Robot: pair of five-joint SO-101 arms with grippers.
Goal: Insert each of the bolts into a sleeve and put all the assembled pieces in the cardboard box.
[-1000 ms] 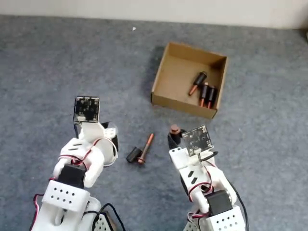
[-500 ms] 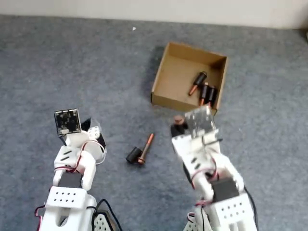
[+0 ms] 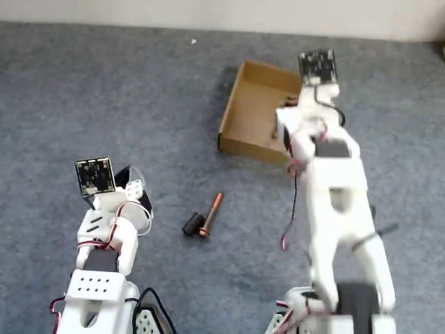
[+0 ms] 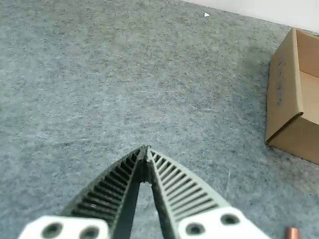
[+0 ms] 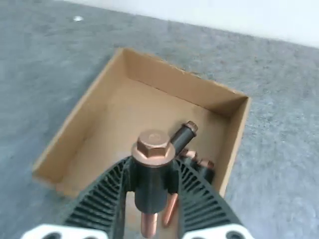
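Over the cardboard box (image 5: 172,77) my right gripper (image 5: 152,168) is shut on an assembled piece (image 5: 151,172), a copper bolt standing in a black sleeve. Other assembled pieces (image 5: 185,132) lie on the box floor below it. From above, the right arm covers the near right part of the box (image 3: 245,94), with the right gripper (image 3: 284,133) inside its outline. A loose copper bolt (image 3: 212,209) and a black sleeve (image 3: 192,224) lie side by side on the carpet. My left gripper (image 4: 146,152) is shut and holds nothing, left of them, low over the carpet (image 3: 130,182).
Grey carpet runs all around. The box side (image 4: 291,104) and a copper bolt end (image 4: 290,232) lie off to one side of the left gripper. A white wall edges the far side of the floor.
The right arm has swung from the near carpet out over the box, carrying the bolt and sleeve. The left arm drew back to the left, then held still.
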